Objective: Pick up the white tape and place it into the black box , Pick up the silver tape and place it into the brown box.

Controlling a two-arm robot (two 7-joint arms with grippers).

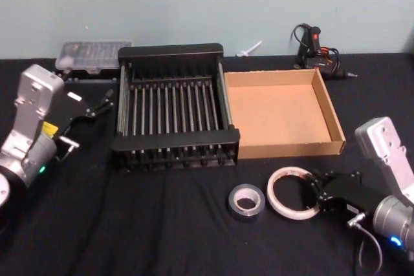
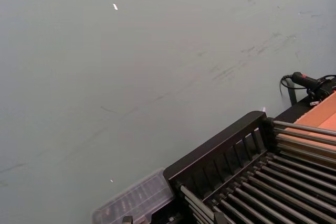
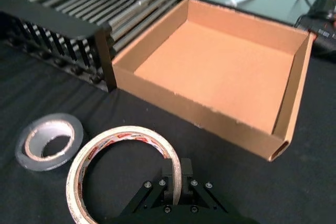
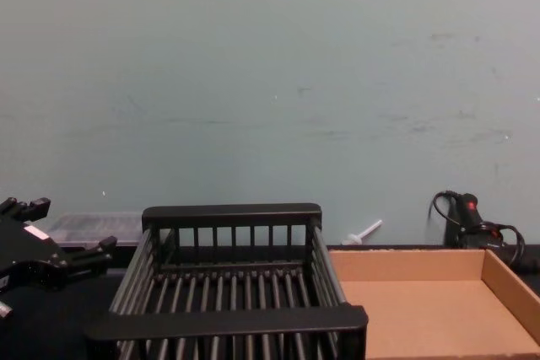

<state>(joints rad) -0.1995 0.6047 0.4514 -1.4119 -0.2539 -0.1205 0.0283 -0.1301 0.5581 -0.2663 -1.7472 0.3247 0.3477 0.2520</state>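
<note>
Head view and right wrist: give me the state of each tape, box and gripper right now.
white tape: flat on the table, rim between the right gripper's fingers
silver tape: flat on the table, untouched
black box: empty
brown box: empty
right gripper: shut on the white tape's rim
left gripper: open, holding nothing, left of the black box

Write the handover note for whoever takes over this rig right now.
Right gripper: shut on the white tape, gripping its rim on the table in front of the brown box.
Left gripper: open, idle to the left of the black box.
Silver tape: flat on the table, left of the white tape.
Done: nothing; both boxes empty.
Left: white tape into the black box, silver tape into the brown box.
</note>
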